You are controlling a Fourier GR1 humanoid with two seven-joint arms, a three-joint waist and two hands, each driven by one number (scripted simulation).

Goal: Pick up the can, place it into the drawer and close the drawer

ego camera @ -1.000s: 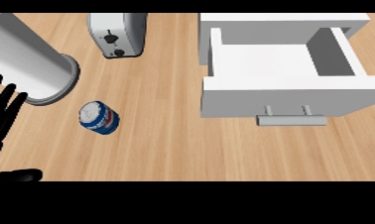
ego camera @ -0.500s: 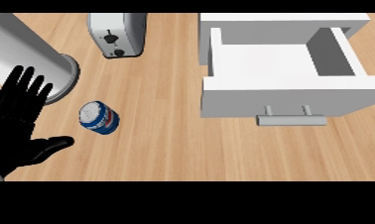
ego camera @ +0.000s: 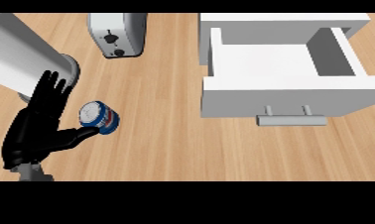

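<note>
Head view, toaster (ego camera: 117, 34) behind can (ego camera: 99, 117), left hand (ego camera: 40, 129) beside

Counter: light wooden counter top (ego camera: 168, 139) with fine grain running front to back, filling the whole view.
Toaster: silver metal toaster (ego camera: 117, 33) with dark knobs, standing at the upper edge, left of centre.
Cylinder: large pale grey metal cylinder (ego camera: 29, 62) at the left edge, tilted in the view, its rounded base resting on the wood.
Light: even and soft, with faint shadows beside the toaster and the cylinder.
</note>
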